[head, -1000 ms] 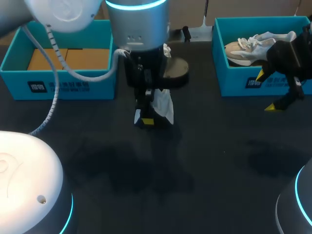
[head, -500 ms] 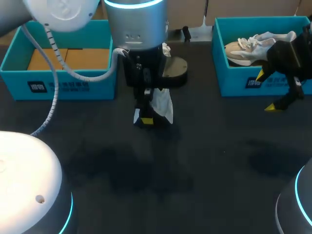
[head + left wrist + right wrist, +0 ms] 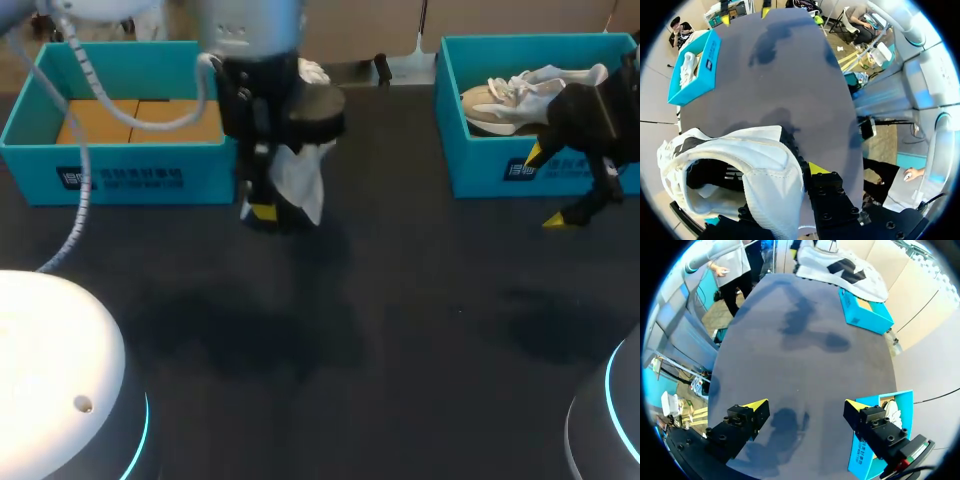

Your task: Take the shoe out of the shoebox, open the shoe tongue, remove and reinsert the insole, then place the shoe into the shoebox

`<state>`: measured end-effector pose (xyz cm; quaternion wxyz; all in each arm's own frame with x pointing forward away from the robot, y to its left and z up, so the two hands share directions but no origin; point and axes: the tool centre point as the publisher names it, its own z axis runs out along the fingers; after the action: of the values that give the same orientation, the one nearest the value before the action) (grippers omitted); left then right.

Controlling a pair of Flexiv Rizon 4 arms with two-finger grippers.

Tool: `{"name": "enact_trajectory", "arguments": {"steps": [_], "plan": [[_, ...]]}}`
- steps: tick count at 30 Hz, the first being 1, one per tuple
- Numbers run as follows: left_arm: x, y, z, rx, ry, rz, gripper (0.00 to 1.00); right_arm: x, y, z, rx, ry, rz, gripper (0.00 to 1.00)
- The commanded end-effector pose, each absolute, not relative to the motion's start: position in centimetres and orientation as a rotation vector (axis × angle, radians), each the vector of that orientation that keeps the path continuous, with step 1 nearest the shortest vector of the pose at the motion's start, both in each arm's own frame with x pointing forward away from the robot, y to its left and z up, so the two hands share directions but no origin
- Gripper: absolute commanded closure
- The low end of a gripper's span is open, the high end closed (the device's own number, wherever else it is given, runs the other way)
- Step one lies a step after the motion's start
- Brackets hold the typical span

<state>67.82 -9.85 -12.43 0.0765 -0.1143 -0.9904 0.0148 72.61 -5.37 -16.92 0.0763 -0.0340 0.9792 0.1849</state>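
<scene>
Left gripper clamped on the collar of a white fabric shoe with a black sole; one finger outside, the other hidden by the shoe in the left wrist view; shoe held clear of the dark table, tilted, just beside the front corner of the teal cardboard shoebox at the left; that box holds only flat brown cardboard panels, no shoe. Step judged as a transfer between box and table; whether outbound or the final return cannot be told, insole not visible. If returning, the next move calls for clearing the box wall and lowering the shoe sole-down; if outbound, setting it down within the other arm's reach. Right gripper spread wide, empty, hanging in front of a second teal shoebox, which holds a beige-and-white laced shoe.
</scene>
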Motion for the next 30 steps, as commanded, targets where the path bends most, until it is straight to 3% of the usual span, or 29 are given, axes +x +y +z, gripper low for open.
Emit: {"name": "enact_trajectory", "arguments": {"steps": [1, 30], "plan": [[69.8, -6.1, -11.8, -0.353, -2.975, 0.075, 1.0, 72.8, -5.2, -17.0, -0.101, 2.939, 0.55, 0.0], [81.0, 15.3, -13.2, -0.043, -2.974, 0.131, 1.0, 72.8, -5.2, -17.0, -0.101, 2.939, 0.55, 0.0]]}}
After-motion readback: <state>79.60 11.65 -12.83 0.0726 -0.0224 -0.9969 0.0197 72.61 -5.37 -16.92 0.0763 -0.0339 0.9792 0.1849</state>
